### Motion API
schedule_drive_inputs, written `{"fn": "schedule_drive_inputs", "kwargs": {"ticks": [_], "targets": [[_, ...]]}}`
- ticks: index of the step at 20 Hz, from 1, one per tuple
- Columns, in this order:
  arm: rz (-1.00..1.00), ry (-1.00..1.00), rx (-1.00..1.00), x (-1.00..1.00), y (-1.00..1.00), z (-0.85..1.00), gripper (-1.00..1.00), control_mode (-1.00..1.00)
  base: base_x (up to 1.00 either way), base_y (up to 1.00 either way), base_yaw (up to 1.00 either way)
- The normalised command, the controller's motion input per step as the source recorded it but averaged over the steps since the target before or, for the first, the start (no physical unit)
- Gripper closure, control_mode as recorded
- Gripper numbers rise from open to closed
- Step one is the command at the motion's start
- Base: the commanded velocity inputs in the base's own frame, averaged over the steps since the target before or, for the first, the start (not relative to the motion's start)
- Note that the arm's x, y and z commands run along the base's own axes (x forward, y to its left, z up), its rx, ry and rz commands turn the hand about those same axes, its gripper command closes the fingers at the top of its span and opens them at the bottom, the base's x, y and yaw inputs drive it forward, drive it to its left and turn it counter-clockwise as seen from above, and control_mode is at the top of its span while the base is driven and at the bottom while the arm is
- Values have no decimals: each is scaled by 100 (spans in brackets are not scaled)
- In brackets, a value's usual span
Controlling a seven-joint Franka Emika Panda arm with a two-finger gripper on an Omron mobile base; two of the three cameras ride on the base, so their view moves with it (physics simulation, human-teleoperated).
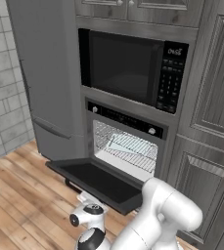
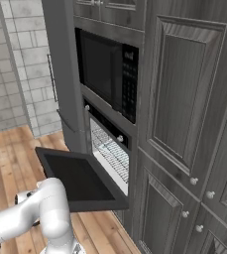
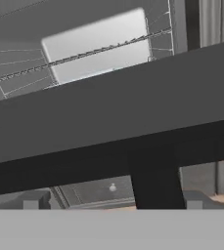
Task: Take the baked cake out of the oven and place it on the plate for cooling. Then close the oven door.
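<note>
Oven door [image 1: 101,181] hangs partly open below the oven [image 1: 125,146], a pale square tray [image 1: 128,145] on its wire rack; gripper [image 3: 112,204] sits under the door's front edge, jaws spread wide, holding nothing.

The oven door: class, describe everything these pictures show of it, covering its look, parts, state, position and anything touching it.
The oven door is a wide black panel with a dark, glassy inner face framed by a plain black border. It is partly open, slanting with its outer edge raised and jutting out from the bottom of the oven over the wooden floor. A bar handle runs along its outer edge. The hand view looks up from beneath that edge. Nothing rests on the door, and the gripper presses up against the underside of its front edge.
</note>
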Motion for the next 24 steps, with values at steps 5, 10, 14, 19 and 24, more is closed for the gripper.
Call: {"fn": "schedule_drive_inputs", "kwargs": {"ticks": [5,10,14,19,24], "targets": [[-1,-29,0,63,-40,1,-100,-100,0,0,0],[-1,-28,0,65,-40,0,-100,-100,0,0,0],[0,-27,0,67,-40,0,-100,-100,0,0,0],[0,-29,0,69,-40,0,-100,-100,0,0,0],[0,-36,0,67,-38,5,-100,-100,0,0,0]]}}
